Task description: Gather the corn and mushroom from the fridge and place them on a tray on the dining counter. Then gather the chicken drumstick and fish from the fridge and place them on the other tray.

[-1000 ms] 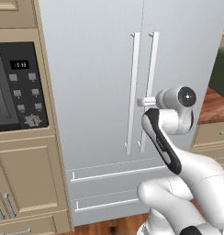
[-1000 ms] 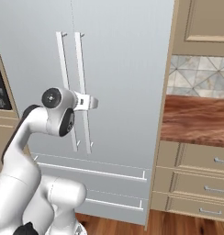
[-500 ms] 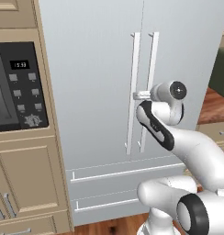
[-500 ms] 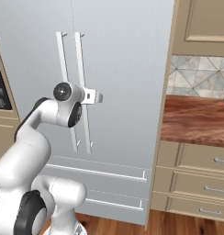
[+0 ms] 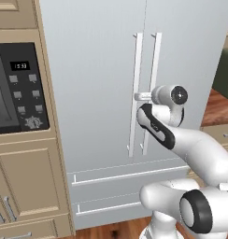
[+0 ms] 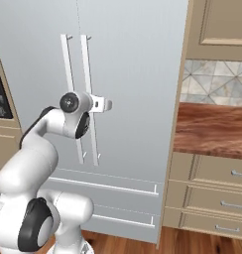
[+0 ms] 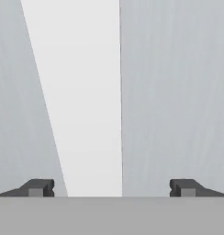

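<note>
Grey steel fridge [image 5: 97, 93], both doors closed, so your corn, mushroom, drumstick and fish are out of sight. Your gripper [image 7: 112, 188] is spread wide, holding nothing, right up at the pale door handles [image 5: 137, 93]; one bar [image 7: 81, 101] runs between the fingertips [image 7: 38, 187].

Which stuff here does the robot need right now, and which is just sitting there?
Needed for the job:
fridge
fridge door handles
gripper, open at the handles

Just there:
microwave
wooden counter
drawers
</note>
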### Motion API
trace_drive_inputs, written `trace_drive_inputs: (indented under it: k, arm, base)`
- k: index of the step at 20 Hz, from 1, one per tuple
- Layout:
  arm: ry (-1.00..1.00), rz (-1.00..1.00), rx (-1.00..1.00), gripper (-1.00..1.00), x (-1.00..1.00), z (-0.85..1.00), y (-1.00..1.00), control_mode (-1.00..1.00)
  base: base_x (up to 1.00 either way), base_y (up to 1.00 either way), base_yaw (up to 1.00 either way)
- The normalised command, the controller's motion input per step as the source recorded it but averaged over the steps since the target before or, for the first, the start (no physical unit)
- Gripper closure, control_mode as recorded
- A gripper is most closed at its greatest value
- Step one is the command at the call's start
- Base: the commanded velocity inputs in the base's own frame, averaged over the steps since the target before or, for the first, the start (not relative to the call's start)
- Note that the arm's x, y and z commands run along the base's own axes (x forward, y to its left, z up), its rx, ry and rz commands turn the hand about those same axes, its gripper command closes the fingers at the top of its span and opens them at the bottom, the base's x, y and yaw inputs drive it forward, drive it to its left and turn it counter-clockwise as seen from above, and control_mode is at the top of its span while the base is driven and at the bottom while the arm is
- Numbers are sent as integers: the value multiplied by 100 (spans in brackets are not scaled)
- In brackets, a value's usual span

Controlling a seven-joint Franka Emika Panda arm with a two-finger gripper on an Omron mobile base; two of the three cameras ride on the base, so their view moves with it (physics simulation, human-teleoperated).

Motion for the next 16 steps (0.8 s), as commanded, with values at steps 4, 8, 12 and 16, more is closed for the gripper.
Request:
trace_drive_inputs:
  k: [4,8,12,16]
  arm:
    - [0,0,0,100,4,0,0,-100]
    - [0,0,0,100,0,0,0,-100]
    - [0,0,0,100,-43,-2,0,-100]
    - [0,0,0,100,-90,-13,-13,-100]
  base:
    - [0,0,0]
    - [0,0,0]
    - [0,0,0]
    - [0,0,0]
